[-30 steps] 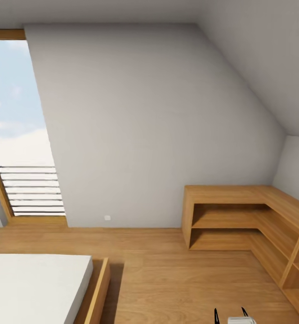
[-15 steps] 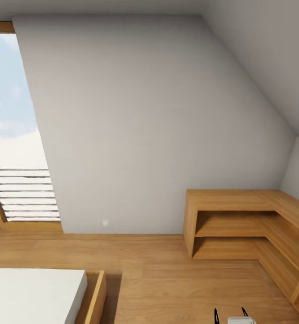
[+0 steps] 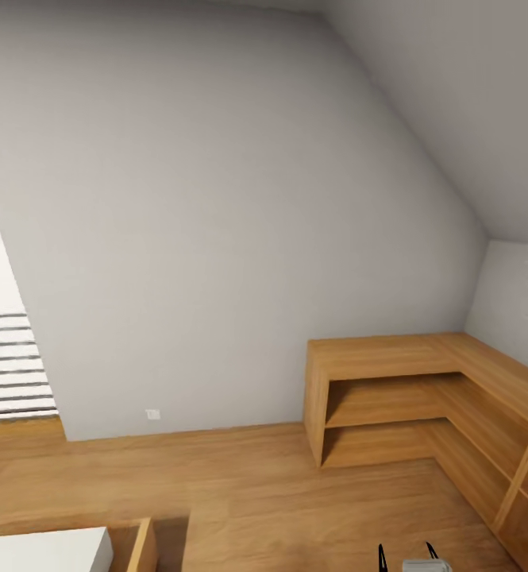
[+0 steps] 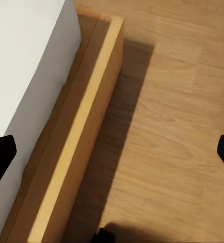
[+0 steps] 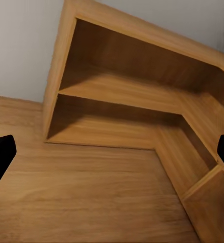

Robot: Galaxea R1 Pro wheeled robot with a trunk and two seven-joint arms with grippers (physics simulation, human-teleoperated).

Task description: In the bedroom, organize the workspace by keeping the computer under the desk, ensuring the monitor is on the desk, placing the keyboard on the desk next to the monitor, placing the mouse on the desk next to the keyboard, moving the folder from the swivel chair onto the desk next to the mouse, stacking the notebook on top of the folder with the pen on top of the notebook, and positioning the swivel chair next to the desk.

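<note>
The robot stands in the bedroom point(image 3: 216, 199), an attic room whose pale grey wall leans into a sloped ceiling point(image 3: 454, 103), and none of the desk things appear here, so their place relative to either claw cannot be told. What lies near the left gripper point(image 4: 112, 152) is the low wooden bed point(image 4: 76, 147): its light plank frame and white mattress point(image 4: 26, 66) run just under the two dark fingertips at the picture's edges, beside bare floor. The right gripper point(image 5: 112, 152) faces the L-shaped wooden shelf unit point(image 5: 142, 101), well apart from it across the floor boards. Both claws stand released, the fingertips spread far apart with nothing between them. In the head view a white gripper body with two thin black prongs point(image 3: 418, 560) peeks up at the bottom edge. Against the picture half a second ago, the whole view has swung: the window with its white slats point(image 3: 9, 365) has slid almost out at the left, the bed's corner point(image 3: 65, 548) has shrunk to a small piece at the bottom, and the shelf sits a little further left; this is the camera turning, not the furniture. The light wood floor point(image 3: 256, 485) shows a fine straight grain, the shelf a warmer honey tone with open square-edged compartments, the wall a flat matt plaster with a small white socket plate point(image 3: 152, 414) low down.
</note>
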